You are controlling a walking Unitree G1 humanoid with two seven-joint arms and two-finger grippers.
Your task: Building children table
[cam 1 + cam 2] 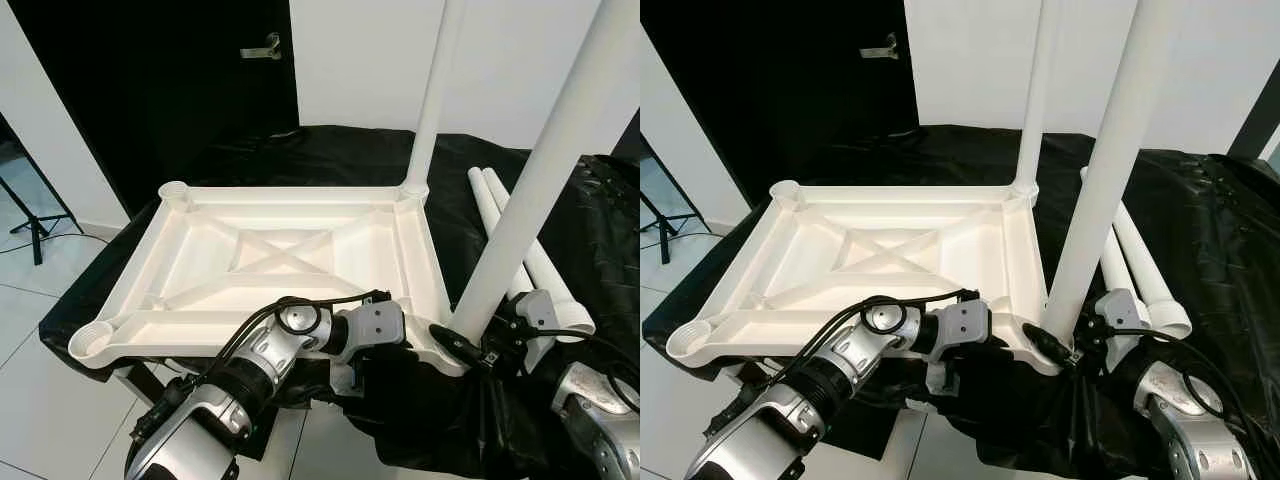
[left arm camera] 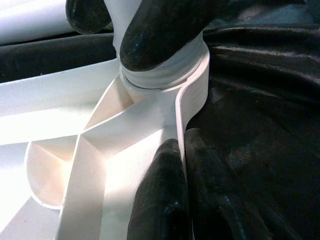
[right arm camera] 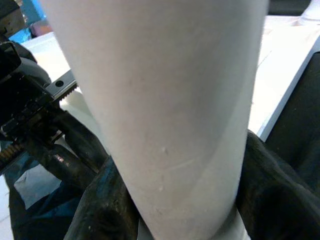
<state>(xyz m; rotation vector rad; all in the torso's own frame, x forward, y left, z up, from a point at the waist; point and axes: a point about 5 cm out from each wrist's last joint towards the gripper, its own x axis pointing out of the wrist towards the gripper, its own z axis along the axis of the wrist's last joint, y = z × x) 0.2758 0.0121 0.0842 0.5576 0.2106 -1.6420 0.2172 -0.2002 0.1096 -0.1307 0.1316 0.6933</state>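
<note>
Right gripper [image 1: 478,352], lower right of the head view, is clamped around the base of the near table leg [image 1: 540,170] at the near right corner socket; my left gripper [image 2: 172,200], lower centre, pinches the rim of the upside-down white tabletop [image 1: 270,250] beside that socket. Far right leg [image 1: 436,90] already stands in its corner. Left still, by my judgement: two left sockets [image 1: 172,190] empty, two spare legs [image 1: 530,255] lying on the black cloth [image 1: 330,150] at right.
</note>
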